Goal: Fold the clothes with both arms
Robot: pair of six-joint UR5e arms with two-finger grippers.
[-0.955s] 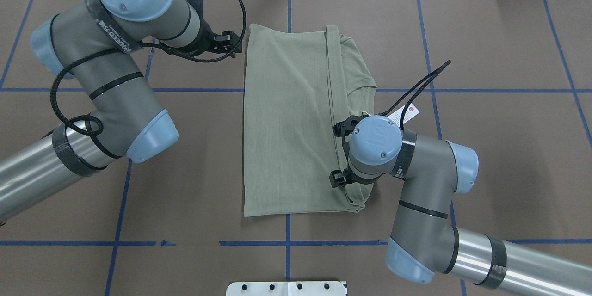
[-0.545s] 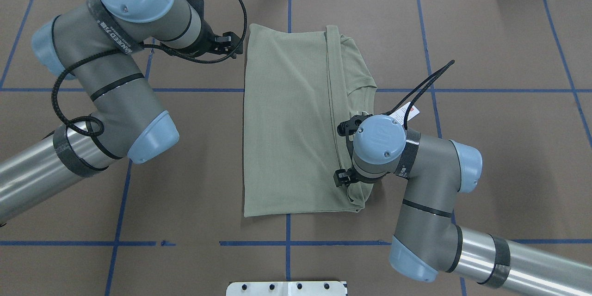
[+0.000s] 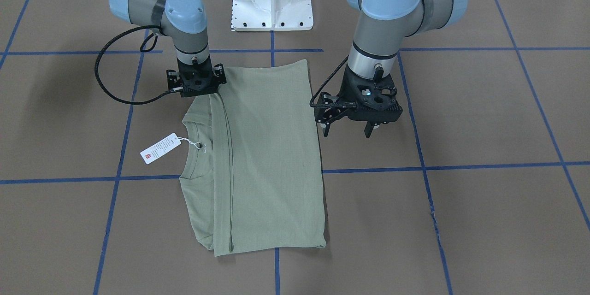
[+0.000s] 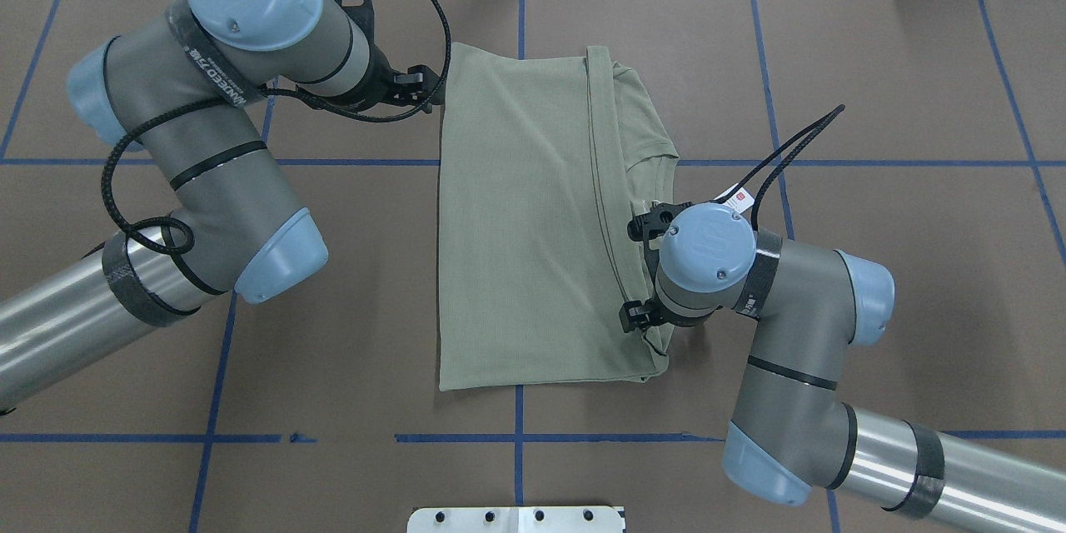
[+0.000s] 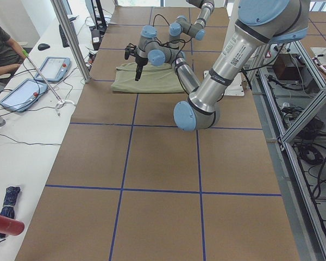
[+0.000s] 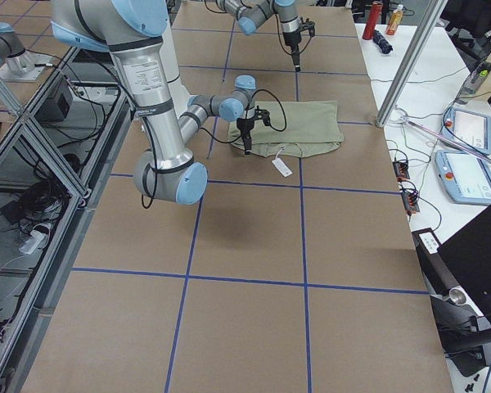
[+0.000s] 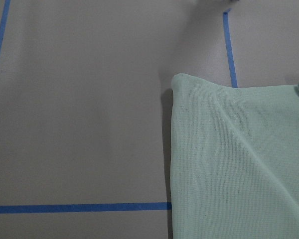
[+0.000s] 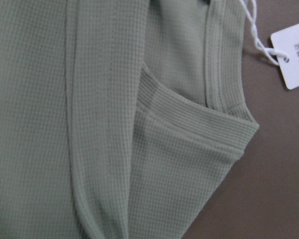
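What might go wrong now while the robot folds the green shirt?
Two things might. The paper tag lies loose beside the shirt, near the right gripper, so it could snag or get pulled. The shirt is already in layers, and the open left gripper hangs beside its edge, so it may pinch only the top layer and undo the fold.
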